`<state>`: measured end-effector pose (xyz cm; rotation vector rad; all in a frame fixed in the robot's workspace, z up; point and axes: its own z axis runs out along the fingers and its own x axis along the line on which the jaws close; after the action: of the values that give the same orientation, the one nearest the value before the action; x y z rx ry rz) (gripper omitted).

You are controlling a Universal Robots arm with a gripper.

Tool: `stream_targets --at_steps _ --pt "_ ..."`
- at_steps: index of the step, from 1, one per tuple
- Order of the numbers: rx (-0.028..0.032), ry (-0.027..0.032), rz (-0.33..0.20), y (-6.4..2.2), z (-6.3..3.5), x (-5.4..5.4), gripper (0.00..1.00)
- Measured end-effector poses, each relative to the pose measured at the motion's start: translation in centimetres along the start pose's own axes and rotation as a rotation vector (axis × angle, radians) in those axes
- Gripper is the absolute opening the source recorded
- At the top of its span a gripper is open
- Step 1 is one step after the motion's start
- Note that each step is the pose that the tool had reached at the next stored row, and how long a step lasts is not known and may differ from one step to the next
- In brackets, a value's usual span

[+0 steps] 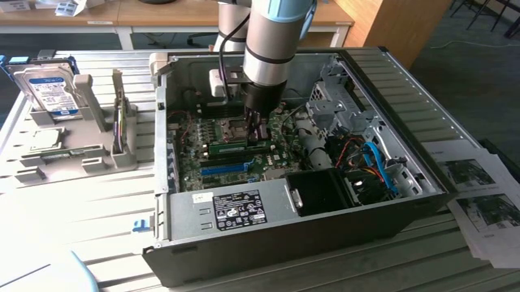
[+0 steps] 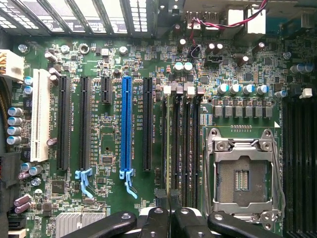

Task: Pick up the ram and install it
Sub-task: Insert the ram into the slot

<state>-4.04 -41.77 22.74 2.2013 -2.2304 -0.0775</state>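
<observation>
The ram [image 1: 238, 146] is a thin green stick lying level just over the motherboard inside the open computer case [image 1: 390, 79]. My gripper [image 1: 259, 135] reaches straight down into the case, its fingers shut on the stick's end toward the exterior view's right. In the wrist view the black fingertips [image 2: 161, 218] stand nearly together over the row of dark memory slots [image 2: 184, 144], between the blue slot strip [image 2: 126, 129] and the processor socket [image 2: 242, 173]. I cannot tell whether the stick is seated in a slot.
A silver hard drive [image 1: 49, 91] stands in a grey holder [image 1: 81, 155] on the table at the exterior view's left. The case holds a power supply [image 1: 235, 207], a black fan shroud [image 1: 321, 191] and coloured cables [image 1: 374, 161]. Printed sheets [image 1: 488, 194] lie at the right.
</observation>
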Motion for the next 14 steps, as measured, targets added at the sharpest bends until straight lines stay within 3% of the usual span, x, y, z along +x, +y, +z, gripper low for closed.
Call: stream_targets --at_steps 4,5,7,8,14 --pt "0.0 -0.0001 0.0 0.0 0.0 0.0 0.12" --pt "0.0 0.0 0.0 0.0 0.0 0.0 0.18" --pt "0.0 -0.0001 0.0 0.0 0.0 0.0 0.18" --pt "0.0 0.0 0.0 0.0 0.0 0.0 0.24" --pt "0.0 -0.0001 0.0 0.0 0.0 0.0 0.24"
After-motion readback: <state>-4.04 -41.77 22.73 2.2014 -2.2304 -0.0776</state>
